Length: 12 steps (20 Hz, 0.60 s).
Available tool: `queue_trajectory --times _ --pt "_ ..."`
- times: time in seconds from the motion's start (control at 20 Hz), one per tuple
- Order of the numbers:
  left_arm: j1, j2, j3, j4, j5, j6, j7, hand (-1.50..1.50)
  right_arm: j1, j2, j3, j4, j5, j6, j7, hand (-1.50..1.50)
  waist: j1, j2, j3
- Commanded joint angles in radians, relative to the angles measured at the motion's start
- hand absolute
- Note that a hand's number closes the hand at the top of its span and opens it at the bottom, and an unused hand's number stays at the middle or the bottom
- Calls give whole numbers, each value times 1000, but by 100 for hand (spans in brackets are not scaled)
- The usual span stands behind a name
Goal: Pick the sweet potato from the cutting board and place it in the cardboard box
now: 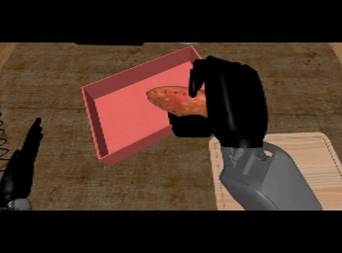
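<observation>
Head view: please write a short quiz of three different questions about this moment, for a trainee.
1. True or false: the sweet potato lies on the cutting board.
2. Which hand holds it? A) right hand B) left hand
3. Fill in: the sweet potato is above the pink ____.

Key:
1. False; curled fingers hold it.
2. A; the left hand rests open at the left edge.
3. box.

I see a matt pink box [123,116], pale smooth wooden board [316,158], rough brown countertop [50,79], speckled orange sweet potato [175,100].
</observation>
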Motion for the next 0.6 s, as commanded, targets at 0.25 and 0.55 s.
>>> queue_trajectory --times 0.25,0.55 --pt "-126 113 22 71 -23 -8 -8 0 -304 16 -119 419 -208 -233 22 150 10 16 -2" --pt "-133 113 -3 11 -17 -51 42 0 -427 17 -108 740 -294 -385 -34 150 38 21 -2"
